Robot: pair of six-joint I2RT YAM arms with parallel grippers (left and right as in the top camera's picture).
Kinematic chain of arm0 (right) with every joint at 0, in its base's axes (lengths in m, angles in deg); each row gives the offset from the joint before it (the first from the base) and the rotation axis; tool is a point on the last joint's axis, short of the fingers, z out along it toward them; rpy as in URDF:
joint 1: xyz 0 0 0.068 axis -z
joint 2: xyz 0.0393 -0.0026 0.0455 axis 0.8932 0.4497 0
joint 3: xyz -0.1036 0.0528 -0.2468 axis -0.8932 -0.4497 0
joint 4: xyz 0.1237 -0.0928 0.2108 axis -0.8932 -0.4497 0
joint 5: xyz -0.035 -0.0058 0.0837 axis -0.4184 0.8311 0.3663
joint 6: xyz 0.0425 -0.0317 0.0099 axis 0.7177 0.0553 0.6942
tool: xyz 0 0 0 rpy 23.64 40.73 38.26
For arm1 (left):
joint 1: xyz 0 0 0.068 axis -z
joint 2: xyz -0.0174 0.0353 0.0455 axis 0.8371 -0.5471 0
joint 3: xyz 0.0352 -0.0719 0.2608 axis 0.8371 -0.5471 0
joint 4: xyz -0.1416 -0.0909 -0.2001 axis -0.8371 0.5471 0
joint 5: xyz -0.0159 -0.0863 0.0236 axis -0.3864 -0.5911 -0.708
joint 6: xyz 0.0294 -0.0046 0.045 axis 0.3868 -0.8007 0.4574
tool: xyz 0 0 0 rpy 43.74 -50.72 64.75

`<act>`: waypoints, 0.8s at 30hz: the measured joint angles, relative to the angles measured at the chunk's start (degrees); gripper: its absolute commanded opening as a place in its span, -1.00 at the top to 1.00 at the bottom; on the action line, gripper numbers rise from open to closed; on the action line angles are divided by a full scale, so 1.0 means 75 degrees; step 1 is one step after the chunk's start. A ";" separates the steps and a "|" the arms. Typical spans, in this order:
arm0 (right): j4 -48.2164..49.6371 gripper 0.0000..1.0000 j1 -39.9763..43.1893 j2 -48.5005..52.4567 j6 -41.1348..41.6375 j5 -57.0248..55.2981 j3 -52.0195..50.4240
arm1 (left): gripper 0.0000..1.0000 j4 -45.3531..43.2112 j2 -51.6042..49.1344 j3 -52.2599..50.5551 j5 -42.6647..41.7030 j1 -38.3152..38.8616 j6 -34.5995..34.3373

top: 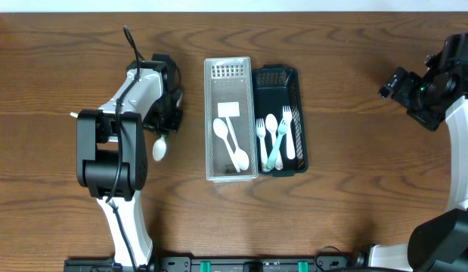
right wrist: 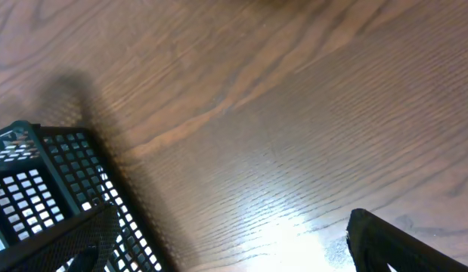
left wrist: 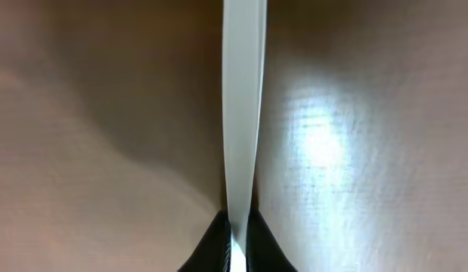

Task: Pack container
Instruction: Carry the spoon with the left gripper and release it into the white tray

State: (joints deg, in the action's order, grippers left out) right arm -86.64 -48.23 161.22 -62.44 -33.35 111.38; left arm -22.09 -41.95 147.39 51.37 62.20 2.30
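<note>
Under the left arm, closed jaws pinch a spoon by its half-hidden handle; right jaws gape open

A brown wood-grain table fills every view, with light glaring off its glossy surface in pale patches.

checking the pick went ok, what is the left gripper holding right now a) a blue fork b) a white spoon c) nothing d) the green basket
b: the left gripper is shut on the thin handle of a white spoon, and the spoon's bowl shows just below the gripper in the overhead view.
</note>
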 measured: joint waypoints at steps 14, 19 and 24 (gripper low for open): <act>0.0003 -0.99 0.0000 0.0000 -0.0003 0.0000 -0.0003 | 0.88 0.1877 0.1609 0.2964 -0.1268 0.1408 -0.1568; 0.0000 -0.98 0.0000 0.0000 -0.0003 0.0003 -0.0003 | 0.85 0.1262 0.2180 0.3086 -0.1719 0.2734 -0.2425; -0.0003 -0.98 0.0000 0.0000 -0.0003 0.0003 -0.0003 | 0.71 0.0973 0.1784 0.2605 -0.1163 0.3585 -0.3442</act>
State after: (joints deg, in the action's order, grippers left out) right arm -86.66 -48.23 161.22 -62.46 -33.32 111.36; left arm -14.79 -28.58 166.93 42.64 89.08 -23.51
